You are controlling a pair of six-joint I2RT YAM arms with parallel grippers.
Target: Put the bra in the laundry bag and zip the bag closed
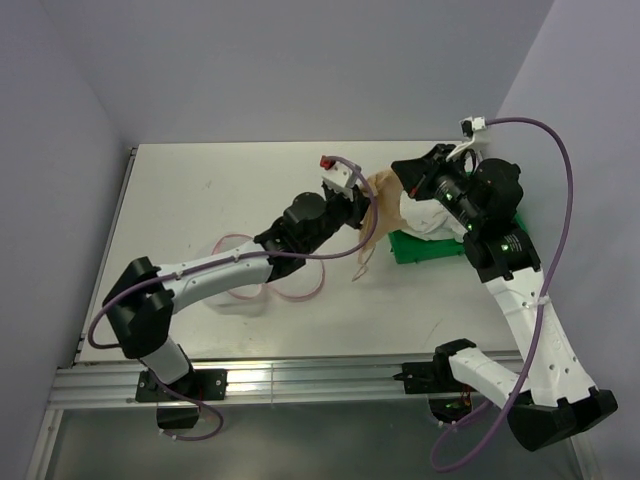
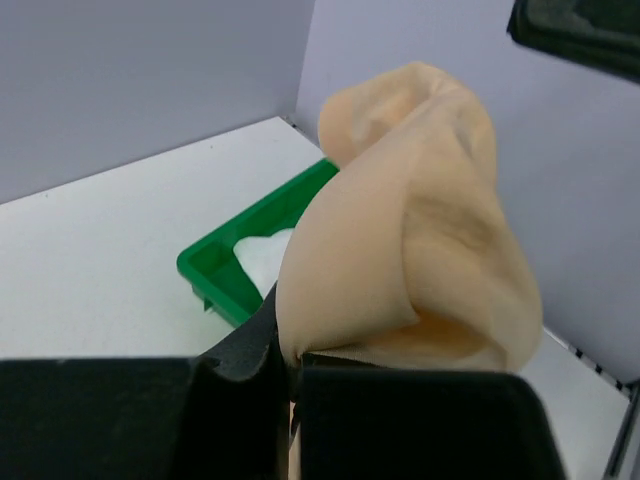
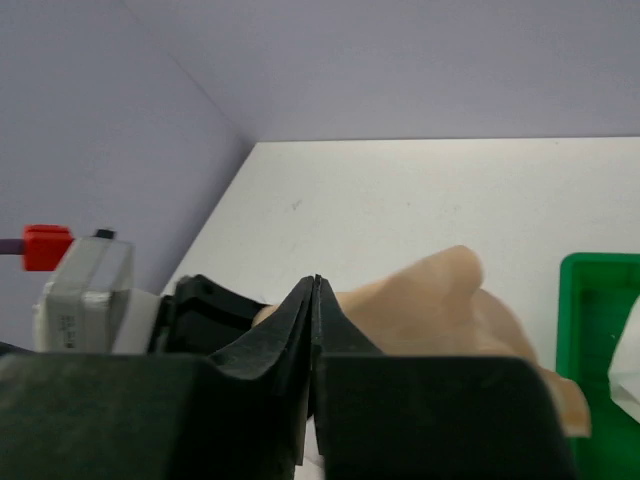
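Tan-beige bra (image 1: 380,205), crumpled, aloft, thin straps dangling, white mesh laundry bag (image 1: 243,298), pink zipper band, lying at the bra's 8 o'clock

The right tool (image 3: 315,288) fills the foreground, jaws pressed together — tan bra (image 3: 440,300) bunched just behind it, green tray (image 3: 592,300) at right on the white counter (image 3: 420,190).

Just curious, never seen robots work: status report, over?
Left claw shut on bra. Right claw shut on nothing. Bra aloft; laundry bag on table, left arm over it.
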